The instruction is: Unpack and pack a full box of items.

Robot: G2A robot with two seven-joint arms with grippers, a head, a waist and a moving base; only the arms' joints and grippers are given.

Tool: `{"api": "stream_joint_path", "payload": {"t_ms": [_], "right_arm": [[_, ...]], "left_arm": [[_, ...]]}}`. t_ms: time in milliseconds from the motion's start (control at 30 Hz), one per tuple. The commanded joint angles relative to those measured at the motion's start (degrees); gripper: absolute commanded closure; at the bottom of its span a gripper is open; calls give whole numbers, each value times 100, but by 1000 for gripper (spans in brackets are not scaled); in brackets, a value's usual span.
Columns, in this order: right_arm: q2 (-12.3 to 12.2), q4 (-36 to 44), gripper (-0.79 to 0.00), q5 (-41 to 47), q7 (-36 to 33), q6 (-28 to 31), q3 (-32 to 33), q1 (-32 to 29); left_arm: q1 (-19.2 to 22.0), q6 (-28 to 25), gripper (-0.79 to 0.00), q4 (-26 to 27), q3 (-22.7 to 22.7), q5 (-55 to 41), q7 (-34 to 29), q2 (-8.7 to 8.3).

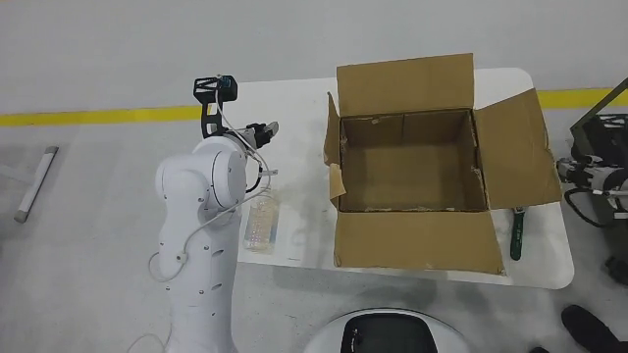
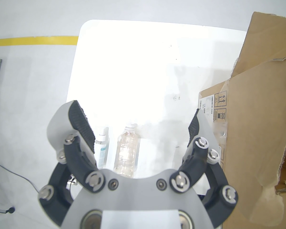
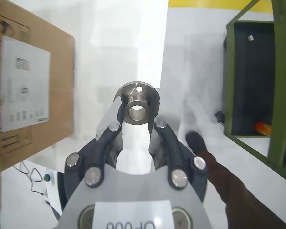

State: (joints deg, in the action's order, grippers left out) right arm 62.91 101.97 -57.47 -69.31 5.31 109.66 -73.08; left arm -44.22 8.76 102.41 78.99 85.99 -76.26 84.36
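The right gripper (image 3: 136, 110) is clamped on a short steel flanged bushing (image 3: 136, 90) with its bore facing the camera. Whatever lies beyond the flange is hidden. It hangs at the right edge of the white table (image 1: 294, 108). The left gripper (image 2: 136, 117) stands spread, ribbed black pads (image 2: 81, 120) bare, above a clear plastic bottle (image 2: 126, 148). The bottle lies beside a white teal-labelled bottle (image 2: 102, 144) partly covered by a finger. The brown cardboard box (image 1: 407, 240) sits mid-table, flaps splayed, one flap ragged.

White left arm (image 1: 201, 206), black-linked left gripper (image 2: 135, 107) (silver screws (image 2: 94, 180)).
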Motion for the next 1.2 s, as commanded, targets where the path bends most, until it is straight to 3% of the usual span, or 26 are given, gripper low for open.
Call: {"api": "stream_joint_path", "payload": {"t_ms": [0,267,633,1167], "right_arm": [[-13,-44,0,-283,-61,-47,-201,37],[-70,-227,0,-607,-443,-19,-475,116],[-134,-234,0,-393,-986,120,-557,-41],[-187,-423,0,-357,-1108,69,-973,-49]], "left_arm": [[0,0,-785,0,0,0,0,0],[0,0,-785,0,0,0,0,0],[0,0,-785,0,0,0,0,0],[0,0,-785,0,0,0,0,0]]}}
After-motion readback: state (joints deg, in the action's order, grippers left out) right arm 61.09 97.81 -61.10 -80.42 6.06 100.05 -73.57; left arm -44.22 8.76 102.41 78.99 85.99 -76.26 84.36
